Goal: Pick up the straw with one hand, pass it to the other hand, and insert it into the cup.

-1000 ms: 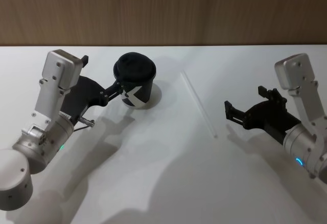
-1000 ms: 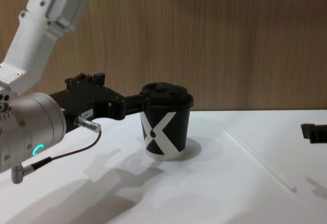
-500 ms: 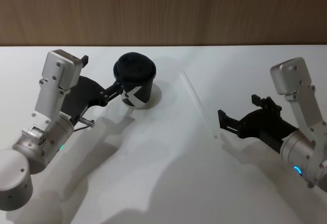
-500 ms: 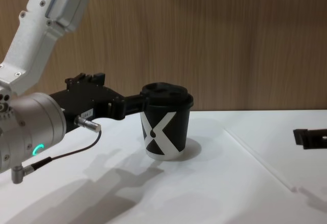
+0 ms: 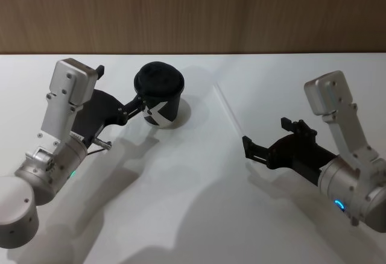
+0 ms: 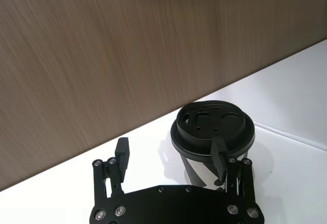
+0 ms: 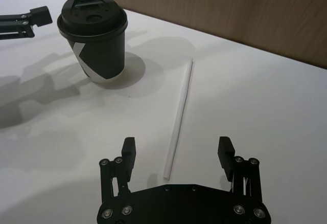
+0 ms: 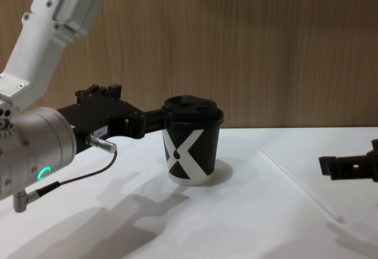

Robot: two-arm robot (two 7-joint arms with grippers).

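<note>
Straw [image 7: 180, 115]: thin, straight, translucent white, lying flat on the smooth white desk [image 5: 199, 216], to the right of the cup [image 5: 158, 95] and well apart from it. Cup is black paper, upright, big white X on its side, black domed plastic lid with moulded recesses; no other writing readable. Right gripper [image 7: 177, 147], black with a silver-grey wrist and a blue light, hangs above the desk with its fingers wide apart; in the right wrist view the straw's near end sits between them, nothing gripped. Left gripper [image 6: 171, 155] is at the cup's left, fingers apart, one fingertip at the cup's side just under the lid rim; contact can't be told. Left wrist has a green ring and a black cable [image 8: 71, 179]. Wood-grain panel [image 8: 266, 46] behind.
</note>
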